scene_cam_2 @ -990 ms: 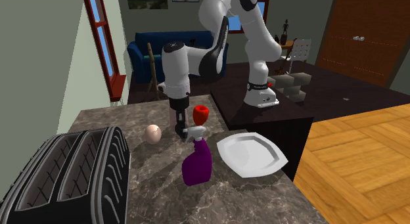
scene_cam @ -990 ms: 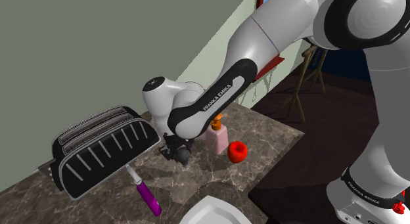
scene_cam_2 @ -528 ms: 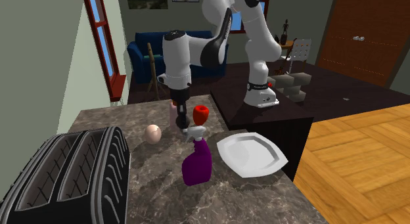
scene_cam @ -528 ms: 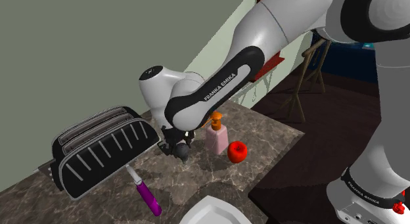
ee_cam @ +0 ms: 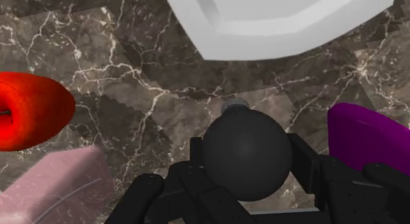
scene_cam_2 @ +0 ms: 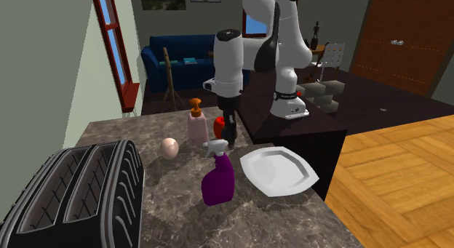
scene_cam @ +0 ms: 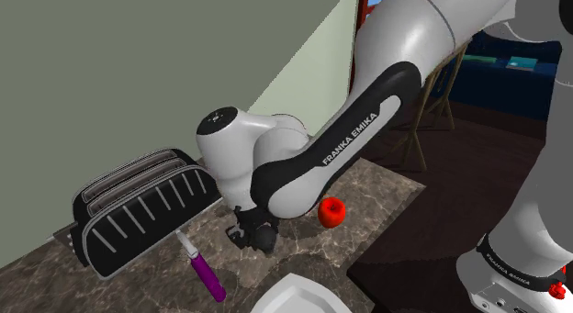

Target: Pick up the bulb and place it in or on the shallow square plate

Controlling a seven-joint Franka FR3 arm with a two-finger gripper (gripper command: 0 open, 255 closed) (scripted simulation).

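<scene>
My hand (ee_cam: 244, 149) is in the carry step, as I judge it: the grasp is made and the bulb is not yet at the plate. The next move calls for a pass over the marbled bench (ee_cam: 131, 65) until the hand sits above the plate's bare middle, then a descent and a release.

The fingers (ee_cam: 303, 157) stand partly apart, clamped on either side of the dark round bulb (ee_cam: 246, 165), whose small grey cap points away from the palm. From the shoulder view, the bulb looks to hang a little above the bench.

Close by are a purple spray bottle (ee_cam: 368, 140) on one side, and a red fruit-like object (ee_cam: 26, 111) and a pink soap bottle (ee_cam: 52, 190) on the other. I'd give the spray bottle room.

Beyond them lies the white plate (ee_cam: 282, 25), with nothing on it.
</scene>
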